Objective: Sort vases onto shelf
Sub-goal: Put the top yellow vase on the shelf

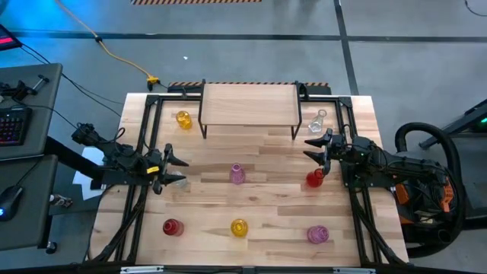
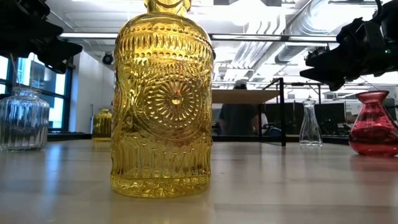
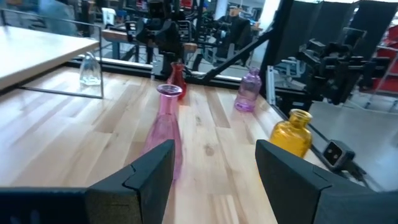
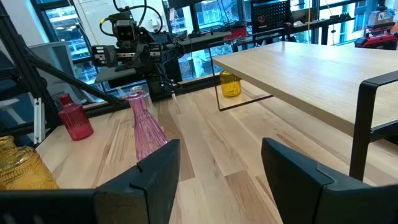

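The shelf point(image 1: 249, 103) stands at the table's far middle with nothing on its top. On the table stand a yellow vase point(image 1: 183, 119) and a clear vase point(image 1: 317, 122) beside the shelf's legs, a pink vase point(image 1: 237, 173) in the middle, and a red vase point(image 1: 315, 179). Along the near edge stand a red point(image 1: 173, 227), a yellow point(image 1: 239, 227) and a pink vase point(image 1: 317, 234). My left gripper point(image 1: 181, 170) hovers open at the left, pointing at the middle pink vase point(image 3: 166, 127). My right gripper point(image 1: 310, 148) hovers open at the right, just beyond the red vase.
Black frame rails point(image 1: 144, 144) run along the table's left and right sides under the arms. Bare wood lies between the vases in the table's middle. In the low view the near yellow vase point(image 2: 163, 99) fills the foreground; a person shows in the room behind.
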Tool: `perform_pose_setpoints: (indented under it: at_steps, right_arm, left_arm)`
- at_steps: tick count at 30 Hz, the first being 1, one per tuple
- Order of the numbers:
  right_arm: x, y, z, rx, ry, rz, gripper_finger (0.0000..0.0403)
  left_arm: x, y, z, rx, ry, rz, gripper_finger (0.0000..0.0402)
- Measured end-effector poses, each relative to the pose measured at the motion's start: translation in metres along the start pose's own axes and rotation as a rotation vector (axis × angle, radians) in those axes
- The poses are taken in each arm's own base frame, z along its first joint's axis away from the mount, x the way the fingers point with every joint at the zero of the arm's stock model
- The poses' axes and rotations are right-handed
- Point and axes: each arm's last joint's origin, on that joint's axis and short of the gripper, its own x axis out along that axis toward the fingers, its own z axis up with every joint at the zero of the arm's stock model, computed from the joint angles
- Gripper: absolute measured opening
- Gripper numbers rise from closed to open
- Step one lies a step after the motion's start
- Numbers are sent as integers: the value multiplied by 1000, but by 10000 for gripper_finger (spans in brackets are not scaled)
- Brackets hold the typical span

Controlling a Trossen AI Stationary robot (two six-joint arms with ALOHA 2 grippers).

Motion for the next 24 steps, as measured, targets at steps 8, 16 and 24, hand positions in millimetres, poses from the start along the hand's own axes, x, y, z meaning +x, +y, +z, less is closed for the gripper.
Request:
perform_pose_setpoints:
  at_steps: [8, 16, 24]
  right_arm:
    - [0, 0, 0, 0, 0, 0, 209]
    - [0, 0, 0, 0, 0, 0, 209]
    - [0, 0, 0, 0, 0, 0, 209]
  left_arm:
    - [-6, 3, 18, 1, -33, 123, 210]
    - [-18, 5, 65, -5, 17, 339, 209]
    - [-17, 2, 112, 0, 113, 534, 209]
